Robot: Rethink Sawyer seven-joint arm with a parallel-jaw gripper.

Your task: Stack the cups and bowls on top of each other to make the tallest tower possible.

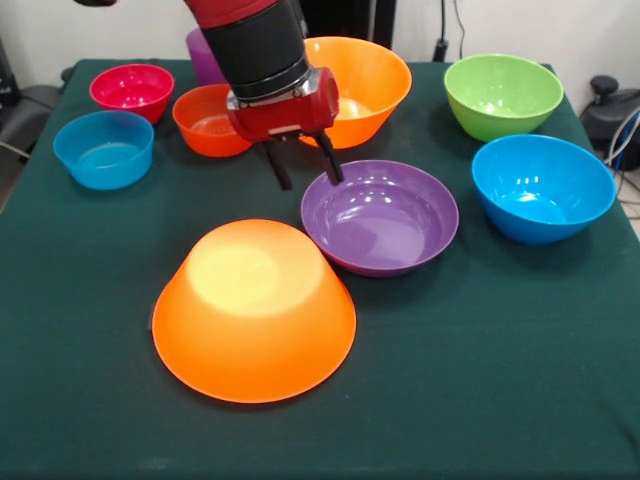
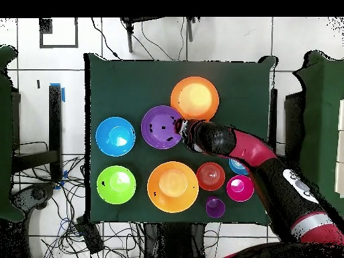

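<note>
My gripper (image 1: 308,172) hangs open and empty over the far left rim of the wide purple bowl (image 1: 380,215). One finger (image 1: 332,160) is at that rim, the other (image 1: 279,166) is outside it above the cloth. A large orange bowl (image 1: 255,310) lies upside down at the front. The other large orange bowl (image 1: 372,80) stands upright behind the arm. The purple cup (image 1: 203,52) shows partly behind the arm. The yellow cup is not plainly visible. From overhead my gripper (image 2: 180,127) sits between the purple bowl (image 2: 160,126) and the inverted orange bowl (image 2: 195,99).
A green bowl (image 1: 503,95) and a medium blue bowl (image 1: 543,187) stand on the right. Small pink (image 1: 131,90), red-orange (image 1: 205,122) and blue (image 1: 103,148) bowls stand at the far left. The table (image 1: 500,380) has a dark green cloth.
</note>
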